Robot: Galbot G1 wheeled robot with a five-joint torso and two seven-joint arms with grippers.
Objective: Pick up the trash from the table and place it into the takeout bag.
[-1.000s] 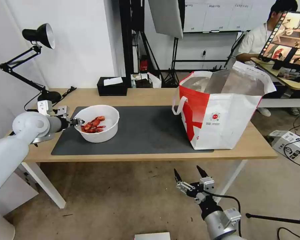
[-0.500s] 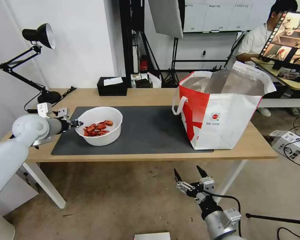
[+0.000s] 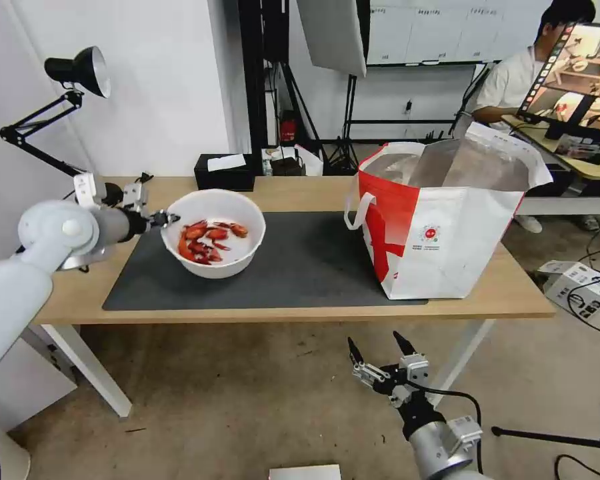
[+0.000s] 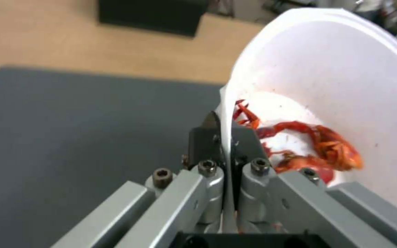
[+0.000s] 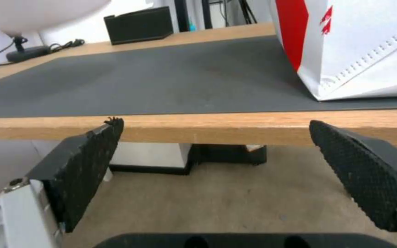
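one bowl (image 3: 213,241) rim sits clamped in the left pincer (image 3: 169,218).

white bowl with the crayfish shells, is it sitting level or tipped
Tipped. The white bowl leans open-side toward the camera, the left gripper pinching its rim.

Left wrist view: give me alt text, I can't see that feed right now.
The left gripper is shut on the thin rim of the white bowl, which is tilted with red crayfish shells inside. Below lie the dark grey mat and light-wood table.
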